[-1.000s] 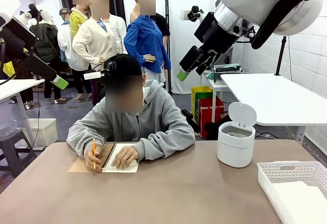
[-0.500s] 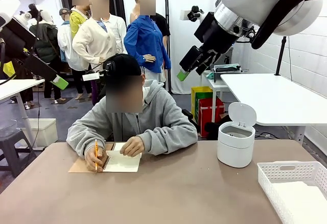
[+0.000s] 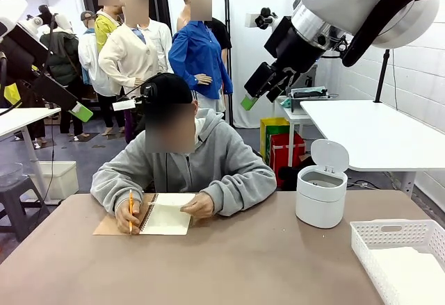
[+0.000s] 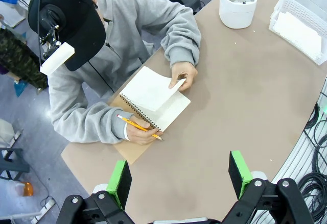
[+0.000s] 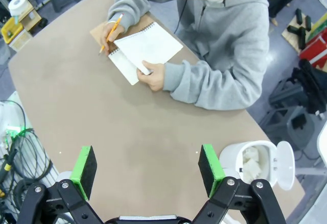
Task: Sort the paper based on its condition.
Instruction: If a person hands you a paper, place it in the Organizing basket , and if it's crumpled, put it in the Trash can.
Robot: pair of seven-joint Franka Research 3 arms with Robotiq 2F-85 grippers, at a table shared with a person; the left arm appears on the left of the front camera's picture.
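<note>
Wide open, the left hand (image 4: pixel 180 179) hangs high over the bench (image 4: pixel 245 96), green pads far apart and nothing between them. Same story for the right hand (image 5: pixel 147 167): jaws spread full, gripping nothing, looking down on the brown top from well above. From the front, both are raised well clear of the bench, one at the far left, the other up above the person's (image 3: pixel 188 166) shoulder on the right.

Now the paper. Flat sheets (image 3: pixel 411 277) lie in the white basket (image 3: pixel 389 227) at the near right corner of the bench. Crumpled wads (image 5: pixel 250 164) sit inside the round white bin (image 3: pixel 318 204), lid (image 3: pixel 329 155) tipped up, standing on the right side, farther back than the basket and apart from it.

Across the bench sits the person in a grey hoodie and black cap, bent over a spiral notebook (image 3: pixel 165 220) lying open at the far left of the bench. The pencil hand (image 3: pixel 127 215) rests at the notebook's left edge, an orange pencil (image 4: pixel 138 127) in its fingers. The other hand (image 4: pixel 184 75) is at the right edge, pinching the corner of the top page (image 4: pixel 148 89), and that corner is curled up off the sheet below.
</note>
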